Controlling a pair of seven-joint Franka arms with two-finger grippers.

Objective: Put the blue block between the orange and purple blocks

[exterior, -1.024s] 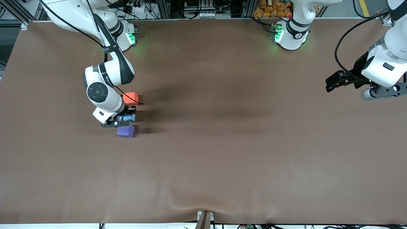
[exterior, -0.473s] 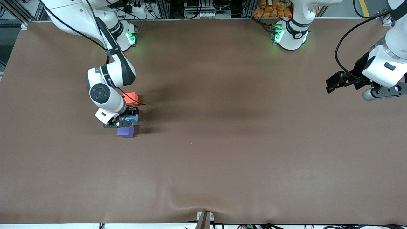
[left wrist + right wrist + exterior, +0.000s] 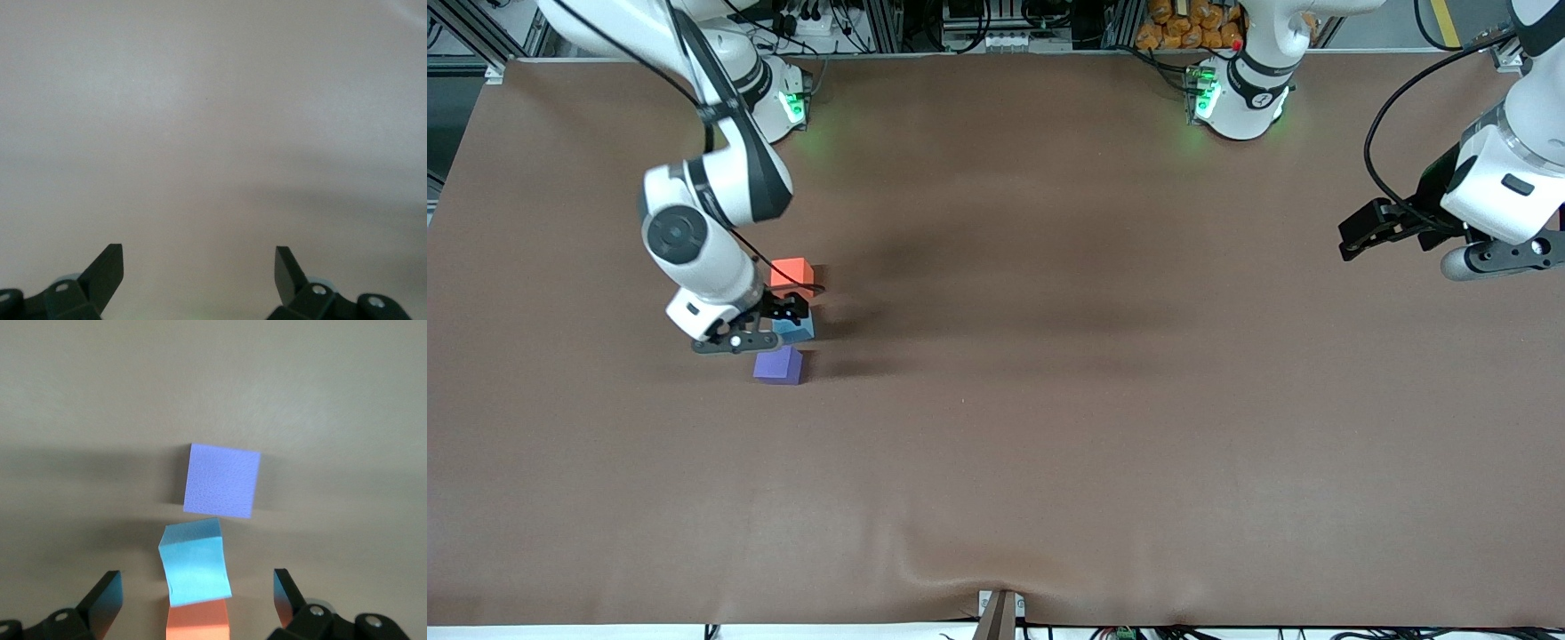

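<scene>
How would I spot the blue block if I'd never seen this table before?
On the brown table, look toward the right arm's end, where three small cubes sit in a short row under the open right gripper. The blue block is the middle one, light sky-blue, between the orange block and the purple block.

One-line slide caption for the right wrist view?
Open right gripper above blue block, set between orange block and purple block.

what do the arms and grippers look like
Both arms are glossy white with dark grey joint bands, black cables trailing along them and green lights glowing at the bases. The right gripper and left gripper are black, with flat wedge-tipped fingers and silver screws.
</scene>
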